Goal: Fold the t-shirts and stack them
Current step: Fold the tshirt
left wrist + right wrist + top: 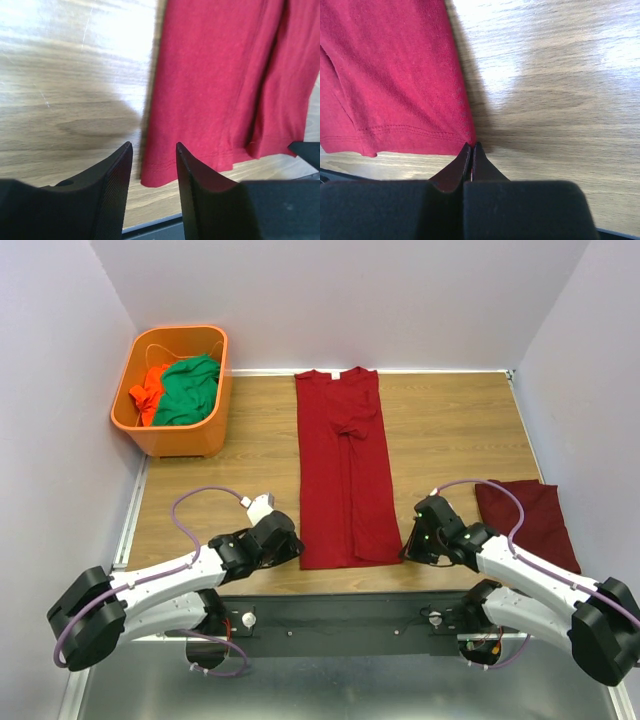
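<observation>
I see wooden surface [450, 430] | maroon t-shirt [345, 470] lying mid-surface as a long strip, collar far | second t-shirt [525, 520] folded, right edge | left hand [153, 146] — fingers apart around left hem corner | right hand [471, 146] — fingers together at right hem corner

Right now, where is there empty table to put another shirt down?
Bare wood lies between the orange basket and the long maroon t-shirt, and again between that shirt and the folded maroon t-shirt. The near edge is crowded: the left pincer and right pincer flank its hem.
</observation>
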